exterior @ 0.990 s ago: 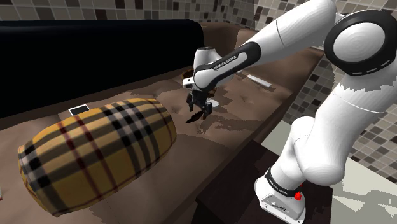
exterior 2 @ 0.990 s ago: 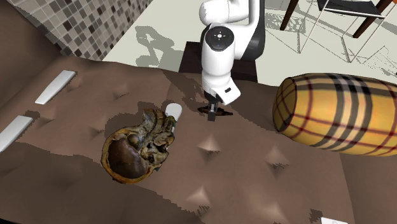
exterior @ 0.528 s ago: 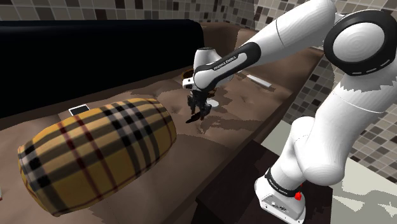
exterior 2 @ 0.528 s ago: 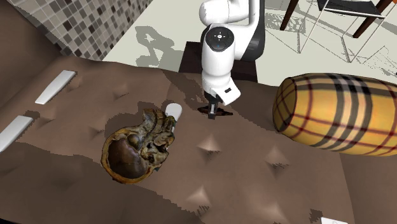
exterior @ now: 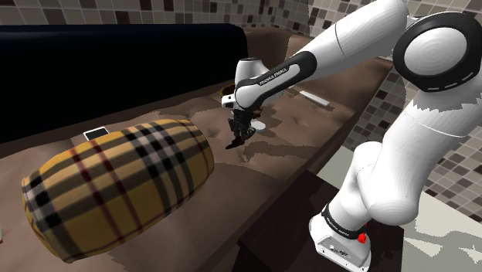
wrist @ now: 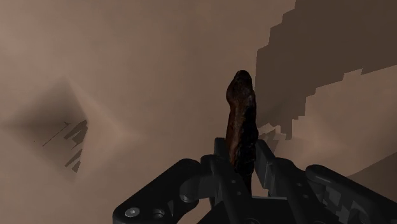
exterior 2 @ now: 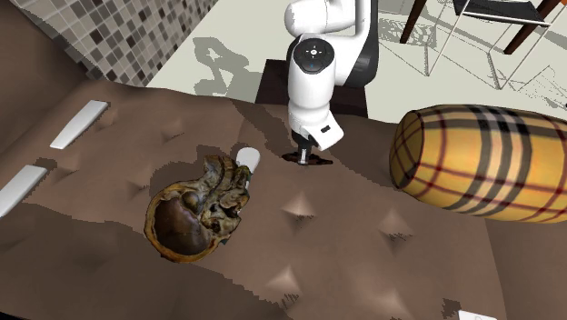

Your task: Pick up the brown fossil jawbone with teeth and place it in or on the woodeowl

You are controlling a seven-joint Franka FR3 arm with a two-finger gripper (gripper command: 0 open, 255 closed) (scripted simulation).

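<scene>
Plainly, the dark brown, knobbly fossil jawbone (wrist: 241, 118) sits clamped between the two black fingers of the black gripper (wrist: 242, 167). It juts out past their tips toward the brown tufted sofa seat (exterior 2: 345, 264), low over it and near the seat's edge by the stand. Whether its tip touches the fabric cannot be told. The white arm (exterior: 363, 54) reaches from the stand over that edge, the forearm slanting down and the hand pointing almost straight at the cushioning. A dark band on the forearm (exterior: 274, 76) carries pale lettering too small to read. Further in from the edge, toward the second exterior view's lower left, lies the brown carved wooden owl (exterior 2: 193, 214), a round mottled lump. A small white oval object (exterior 2: 247, 159) lies just beside it, between the owl and the gripper. Toward that view's right, well apart from the gripper, rests a big yellow plaid barrel-shaped cushion (exterior 2: 477, 164). Two flat white slabs (exterior 2: 80, 124) lie near the seat's far left side.
</scene>
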